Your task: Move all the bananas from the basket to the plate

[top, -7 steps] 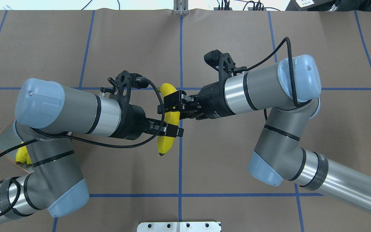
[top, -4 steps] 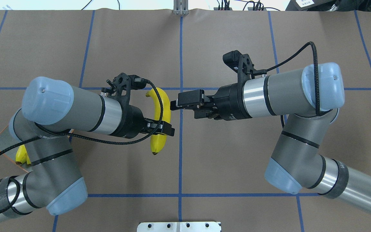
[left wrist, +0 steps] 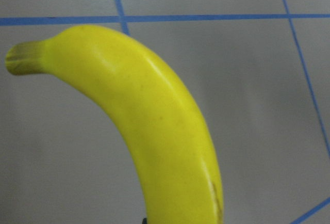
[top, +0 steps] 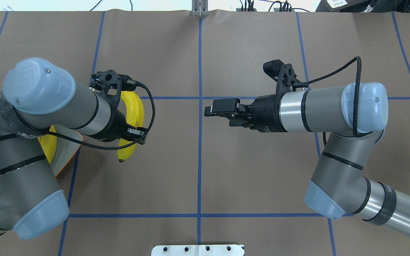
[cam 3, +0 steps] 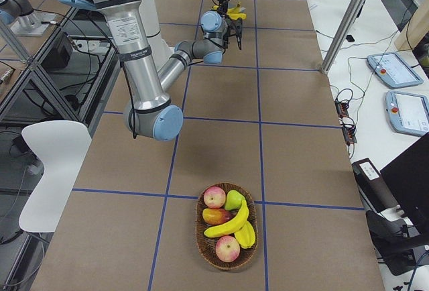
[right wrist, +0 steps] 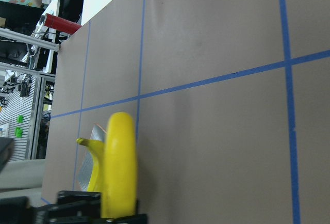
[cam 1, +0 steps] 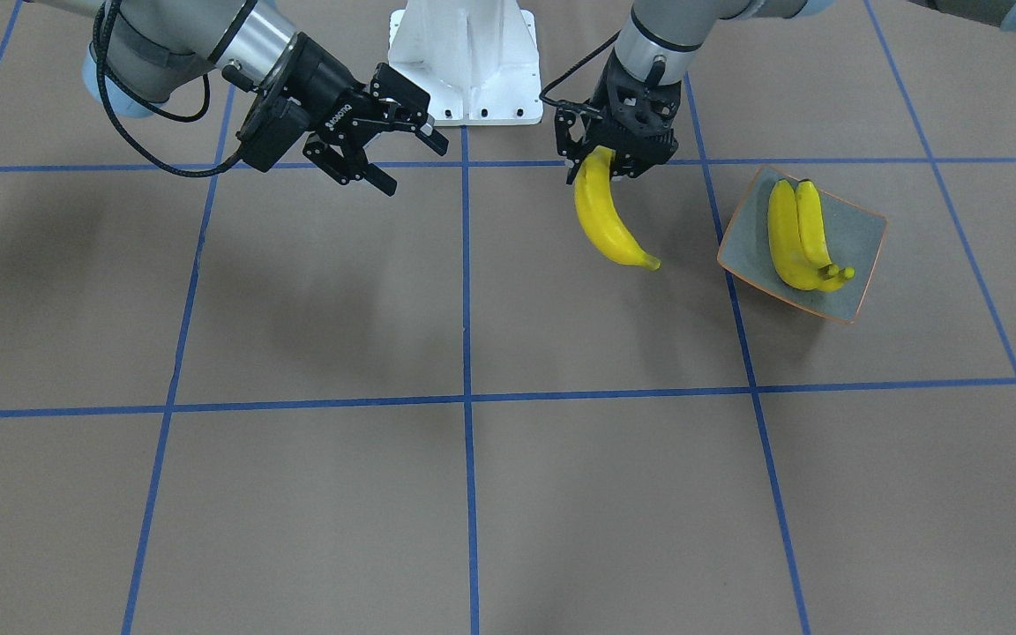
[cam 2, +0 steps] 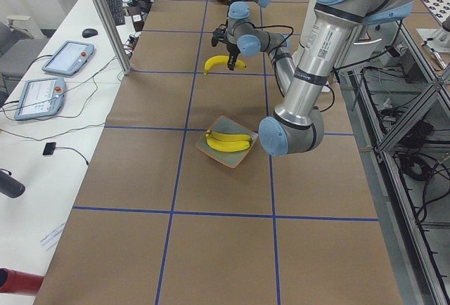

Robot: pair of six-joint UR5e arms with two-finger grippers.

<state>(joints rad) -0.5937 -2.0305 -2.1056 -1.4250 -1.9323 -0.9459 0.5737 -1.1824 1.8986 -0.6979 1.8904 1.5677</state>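
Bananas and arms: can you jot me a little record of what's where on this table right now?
Left gripper: shut on a banana, which hangs beside the plate, not yet over it
Right gripper: open, empty
On the plate: two bananas lying side by side
Basket: at least one more banana, among apples
Job: unfinished

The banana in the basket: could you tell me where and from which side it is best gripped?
Grip the banana at mid-length, probably from straight above, closing across its width: it lies atop the other fruit in the basket, leaving only its upper side free.
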